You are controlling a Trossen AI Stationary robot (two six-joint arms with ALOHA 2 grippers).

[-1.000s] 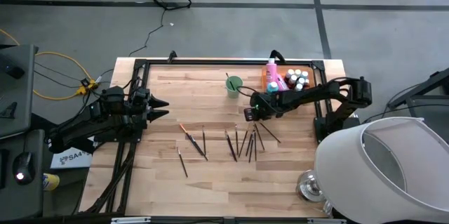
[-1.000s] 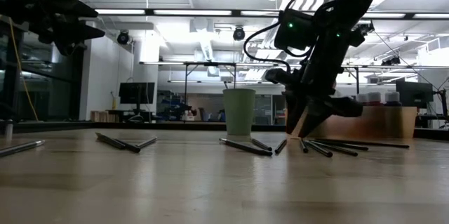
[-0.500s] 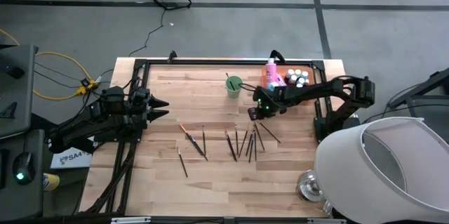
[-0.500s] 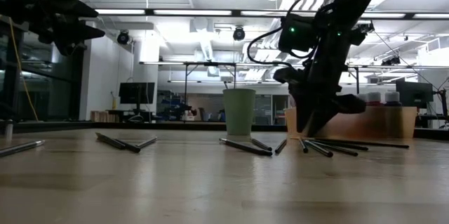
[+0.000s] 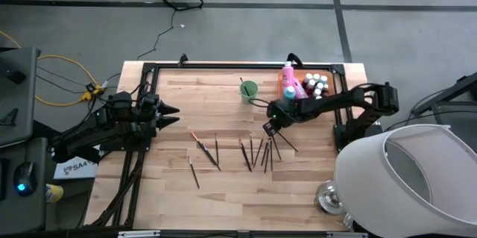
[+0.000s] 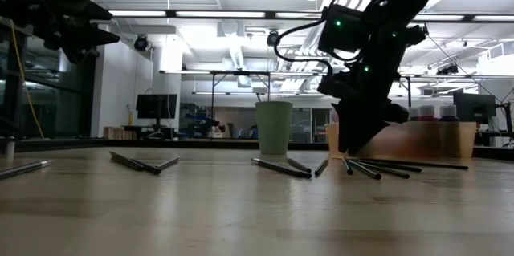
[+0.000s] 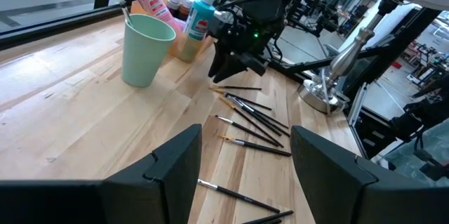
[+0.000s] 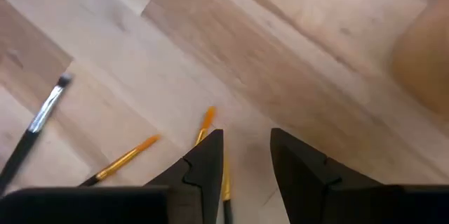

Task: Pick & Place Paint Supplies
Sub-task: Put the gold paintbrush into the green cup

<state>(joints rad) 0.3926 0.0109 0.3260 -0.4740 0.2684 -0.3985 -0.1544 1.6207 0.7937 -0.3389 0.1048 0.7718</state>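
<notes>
Several thin dark brushes [image 5: 253,150] lie flat and scattered on the middle of the wooden table. My right gripper [image 5: 269,127] points steeply down over the right end of this group, open by a narrow gap [image 8: 245,161]. An orange-tipped brush [image 8: 208,119] runs under one of its fingers. Small paint bottles [image 5: 316,83], a pink bottle [image 5: 288,74] and a teal bottle [image 5: 289,92] stand in the orange tray [image 5: 285,83] at the far right. My left gripper [image 5: 173,115] waits open, held high at the table's left side. My right gripper comes from above, slanting down, with its fingertips [image 6: 344,150] just over the brushes. The orange-tipped brush [image 8: 225,182] shows along the inner edge of one finger [image 8: 203,164]. Whether the finger touches it, I cannot tell.
A light green cup [image 5: 248,90] with one brush standing in it is just left of the tray, close behind my right gripper. A black frame [image 5: 223,65] runs along the table's far and left edges. Bare wood lies toward the near edge [image 5: 223,201].
My right gripper has rolled about its pointing line while staying over the right end of the brush group, close above the table. Its finger gap looks the same. The brushes have not moved.
</notes>
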